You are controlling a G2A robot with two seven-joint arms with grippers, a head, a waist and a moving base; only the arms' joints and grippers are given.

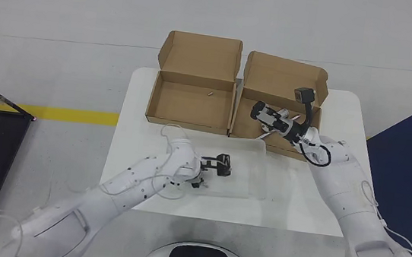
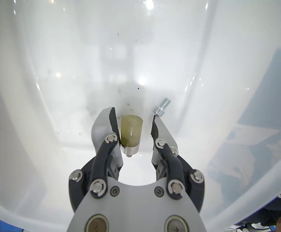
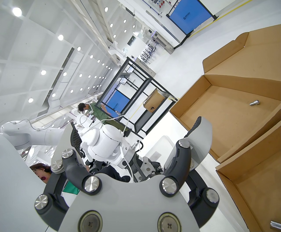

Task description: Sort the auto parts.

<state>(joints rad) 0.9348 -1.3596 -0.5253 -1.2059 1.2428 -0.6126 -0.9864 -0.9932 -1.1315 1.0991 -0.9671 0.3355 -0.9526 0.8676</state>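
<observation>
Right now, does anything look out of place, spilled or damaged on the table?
Nothing serious: dark specks dot the bin floor near the left gripper, whose black pads look ragged at the tips.

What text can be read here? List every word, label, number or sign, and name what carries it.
None can be read.
Blue panel: a small line of print, too small to read.
Cardboard box on the rack: a dark mark, too blurred to read.
Farther open box and nearer open box: plain, no print.
</observation>
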